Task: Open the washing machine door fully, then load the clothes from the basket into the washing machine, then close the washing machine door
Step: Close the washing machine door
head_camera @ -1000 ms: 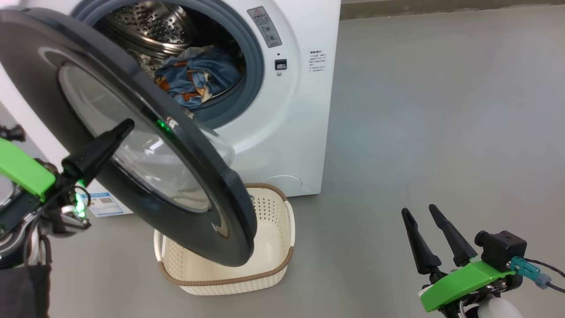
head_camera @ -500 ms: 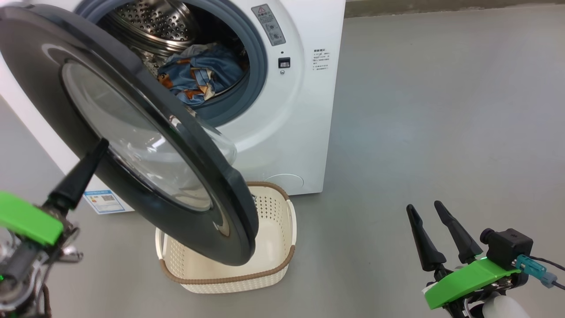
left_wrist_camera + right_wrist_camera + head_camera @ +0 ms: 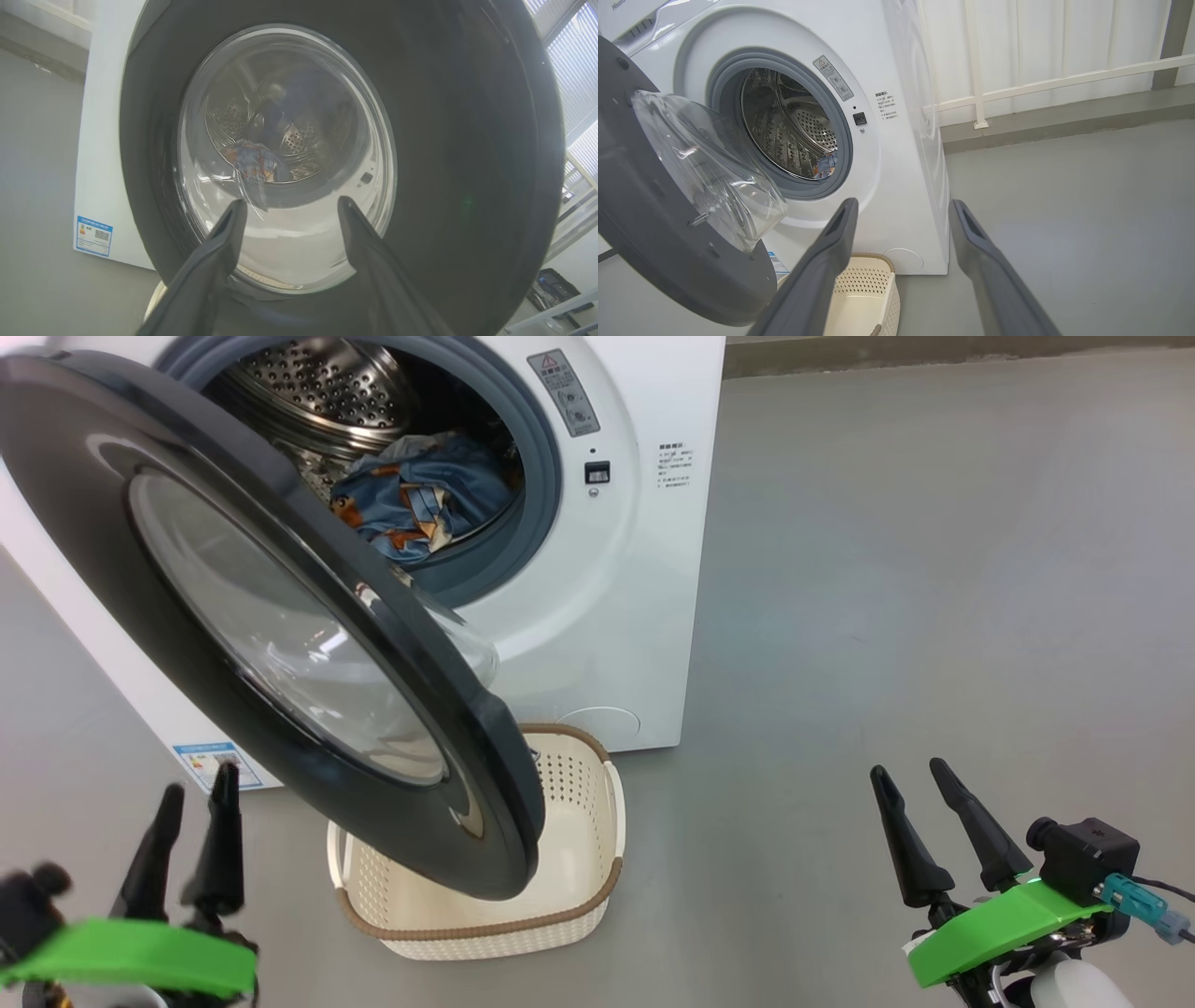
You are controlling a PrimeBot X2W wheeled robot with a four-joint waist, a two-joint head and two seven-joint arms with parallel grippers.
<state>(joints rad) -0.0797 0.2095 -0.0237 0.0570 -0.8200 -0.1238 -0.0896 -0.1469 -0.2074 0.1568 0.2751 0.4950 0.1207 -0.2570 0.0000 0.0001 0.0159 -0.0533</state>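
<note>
The washing machine [image 3: 616, 616] stands at the top of the head view with its door [image 3: 271, 616] swung out towards me, partly open over the basket [image 3: 579, 859]. Blue printed clothes [image 3: 420, 499] lie inside the steel drum. The basket's visible part holds nothing. My left gripper [image 3: 198, 782] is open at the lower left, just off the door's outer face, touching nothing. In the left wrist view the door [image 3: 467, 140] looms close beyond the fingers [image 3: 219, 242], clothes [image 3: 252, 161] showing through the glass. My right gripper [image 3: 910, 768] is open at the lower right, over bare floor.
A blue label sticker [image 3: 210, 761] sits low on the machine's side. Grey floor [image 3: 934, 569] stretches to the right. In the right wrist view a white railing [image 3: 1041, 84] and wall stand behind the machine [image 3: 901, 140].
My left gripper has come off the door's outer face and dropped to the lower left, its fingers now side by side and apart. The door and right gripper have barely shifted.
</note>
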